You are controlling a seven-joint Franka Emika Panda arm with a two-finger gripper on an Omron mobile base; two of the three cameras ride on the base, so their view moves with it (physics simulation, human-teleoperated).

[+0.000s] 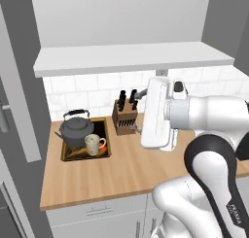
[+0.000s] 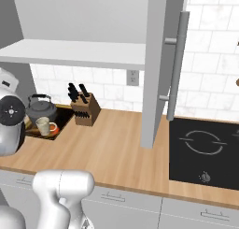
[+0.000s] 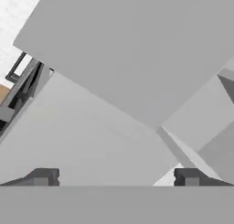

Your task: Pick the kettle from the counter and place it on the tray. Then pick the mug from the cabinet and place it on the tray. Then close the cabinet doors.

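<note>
The dark grey kettle [image 1: 75, 128] [image 2: 41, 109] and the small beige mug [image 1: 93, 144] [image 2: 44, 126] both stand on the wooden-rimmed tray [image 1: 105, 137] [image 2: 58, 128] at the left end of the counter [image 1: 126, 169] [image 2: 112, 153]. The cabinet [image 1: 131, 57] [image 2: 74, 53] stands open, its doors [image 1: 19, 91] [image 2: 156, 69] swung outward. My gripper [image 3: 116, 178] is open with nothing between its fingertips [image 3: 43, 177]. It faces flat grey cabinet panels [image 3: 137, 49] close ahead, with a slim bar handle [image 3: 25, 83] at the left. My white hand [image 1: 156, 113] hovers right of the tray, above the counter.
A wooden knife block [image 1: 125, 117] [image 2: 85, 107] stands against the tiled wall just right of the tray. A black cooktop [image 2: 205, 148] is set into the counter at the right. The right door's long bar handle [image 2: 177, 64] juts out over the counter.
</note>
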